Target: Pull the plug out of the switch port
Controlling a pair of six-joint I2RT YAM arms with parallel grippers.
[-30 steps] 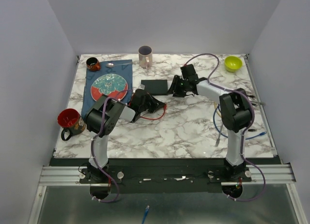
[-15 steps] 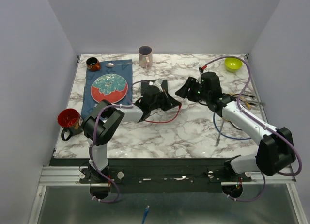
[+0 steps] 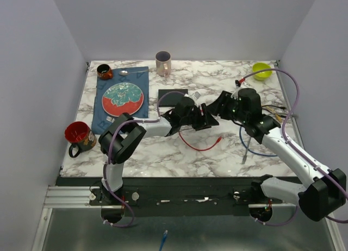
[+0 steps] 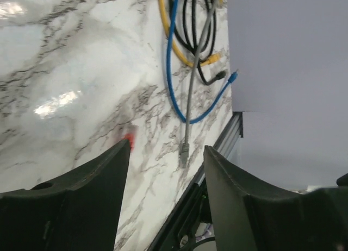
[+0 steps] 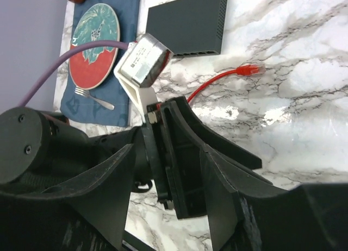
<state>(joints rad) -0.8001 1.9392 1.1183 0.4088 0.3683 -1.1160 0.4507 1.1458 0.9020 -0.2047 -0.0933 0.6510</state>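
Observation:
The switch (image 3: 173,94) (image 5: 187,23) is a flat black box lying behind both grippers, sockets along its near edge. The red cable (image 3: 198,146) lies loose on the marble, and its plug (image 5: 250,70) (image 3: 218,137) rests on the table apart from the switch. My left gripper (image 3: 206,120) (image 4: 167,148) is open with nothing between its fingers; a red blur (image 4: 129,138) shows beside its left finger. My right gripper (image 3: 217,107) (image 5: 167,150) is open just right of the left one, facing it, and the left gripper's black body fills its view.
A patterned plate (image 3: 122,97) sits on a blue cloth (image 3: 106,118) at left, with a red mug (image 3: 77,134) near the left edge. A pale mug (image 3: 163,62) and a green bowl (image 3: 261,71) stand at the back. Blue, yellow, black and grey cables (image 4: 187,50) lie at right.
My left gripper has moved right, away from the switch, dragging the red cable, and has opened and let it go. My right arm has swung up and to the right.

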